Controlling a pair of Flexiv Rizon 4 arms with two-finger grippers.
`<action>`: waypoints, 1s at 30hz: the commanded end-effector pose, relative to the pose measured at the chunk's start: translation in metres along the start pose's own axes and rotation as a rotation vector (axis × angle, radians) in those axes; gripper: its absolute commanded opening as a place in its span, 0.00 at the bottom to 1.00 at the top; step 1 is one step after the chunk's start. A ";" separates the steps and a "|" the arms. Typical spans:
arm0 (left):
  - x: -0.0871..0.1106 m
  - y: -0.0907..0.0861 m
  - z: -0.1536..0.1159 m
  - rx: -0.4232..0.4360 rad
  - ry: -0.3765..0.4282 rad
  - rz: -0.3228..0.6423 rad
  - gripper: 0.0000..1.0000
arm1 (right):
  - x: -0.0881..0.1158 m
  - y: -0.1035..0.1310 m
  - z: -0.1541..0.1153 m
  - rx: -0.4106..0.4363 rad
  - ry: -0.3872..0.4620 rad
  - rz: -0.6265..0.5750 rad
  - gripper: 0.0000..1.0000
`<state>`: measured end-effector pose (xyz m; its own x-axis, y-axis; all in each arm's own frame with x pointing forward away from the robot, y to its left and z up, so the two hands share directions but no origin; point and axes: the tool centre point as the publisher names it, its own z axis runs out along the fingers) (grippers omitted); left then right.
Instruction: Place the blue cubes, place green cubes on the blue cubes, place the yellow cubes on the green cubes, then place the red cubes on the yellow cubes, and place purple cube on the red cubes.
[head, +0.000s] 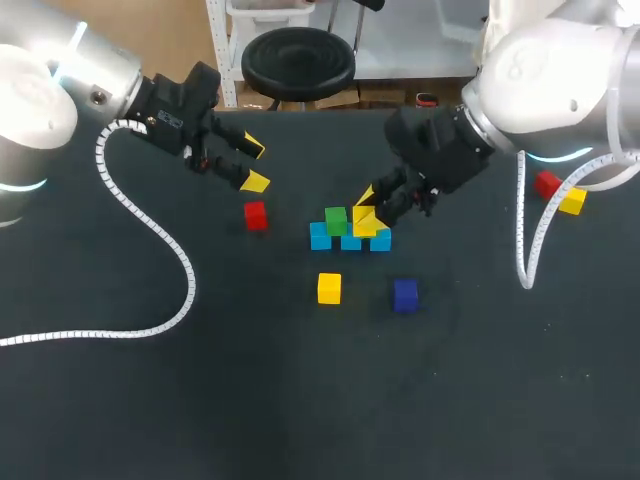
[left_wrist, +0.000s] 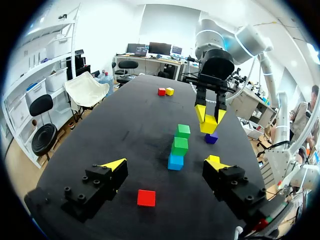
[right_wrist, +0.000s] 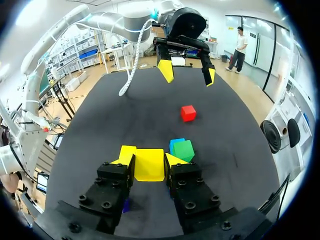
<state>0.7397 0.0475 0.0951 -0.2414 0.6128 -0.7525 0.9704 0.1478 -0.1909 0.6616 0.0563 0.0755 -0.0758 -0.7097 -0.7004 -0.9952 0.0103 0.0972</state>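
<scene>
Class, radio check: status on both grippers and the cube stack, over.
Right gripper shut on yellow cube, beside green cube on the blue cubes. Left gripper open, above red cube. Nothing seen blocking.

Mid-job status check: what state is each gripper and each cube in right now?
Right gripper: shut on a yellow cube, beside the green one.
Left gripper: open, empty.
Light blue cubes: in a row on the table.
Green cube: stacked on the blue row.
Loose yellow cube: lying free on the table.
Purple cube: lying free.
Red cube: lying free, near the left gripper.
</scene>
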 end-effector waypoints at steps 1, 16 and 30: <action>0.000 0.002 0.000 0.003 0.003 -0.001 1.00 | 0.000 -0.006 0.003 -0.007 -0.002 0.001 0.00; 0.000 0.002 0.000 0.003 0.003 -0.001 1.00 | 0.000 -0.020 0.004 -0.020 0.006 -0.006 0.00; 0.000 0.002 0.000 0.003 0.003 -0.001 1.00 | 0.000 -0.029 0.011 -0.034 0.007 -0.008 0.00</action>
<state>0.7397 0.0475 0.0951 -0.2414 0.6128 -0.7525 0.9704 0.1478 -0.1909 0.6857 0.0626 0.0672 -0.0669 -0.7161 -0.6948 -0.9938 -0.0139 0.1100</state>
